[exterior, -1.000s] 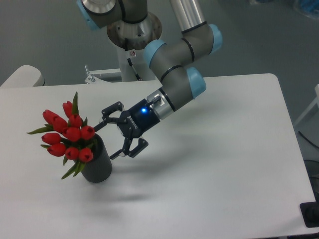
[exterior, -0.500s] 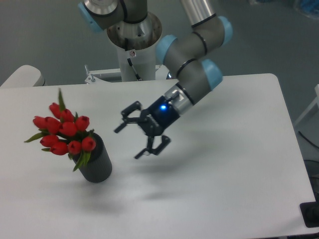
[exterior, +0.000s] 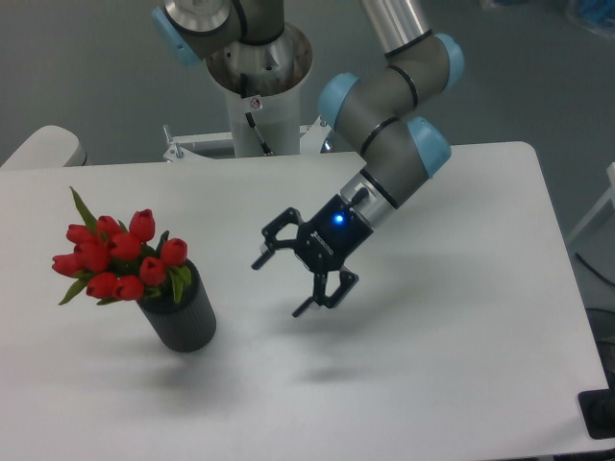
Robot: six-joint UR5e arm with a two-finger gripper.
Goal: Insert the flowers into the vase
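On the white table (exterior: 452,317), toward its left side, the vase (exterior: 179,315) stands upright: a dark ribbed cylinder. The flowers (exterior: 113,257) sit in its mouth, stems down inside, the red tulip heads bunched above the rim and leaning toward 10 o'clock, with pointed green leaves sticking out among them. One leaf rises at the upper left of the bunch; another hangs over the rim at the right.

The claw (exterior: 281,286) hangs over the table at about 3 o'clock from the vase, well apart from it and from the flowers. Its two black fingers are spread wide and hold nothing; one fingertip sits higher and to the left, the other lower and to the right. A blue light shows on the claw body. The tips point toward 8 o'clock, roughly at the vase, and a faint shadow lies on the table below them.

From the claw, the flowers lie at roughly 9 o'clock. The grey arm with blue joint caps (exterior: 384,115) runs up from the claw toward 1 o'clock, and its base column (exterior: 258,86) stands at the table's far edge.
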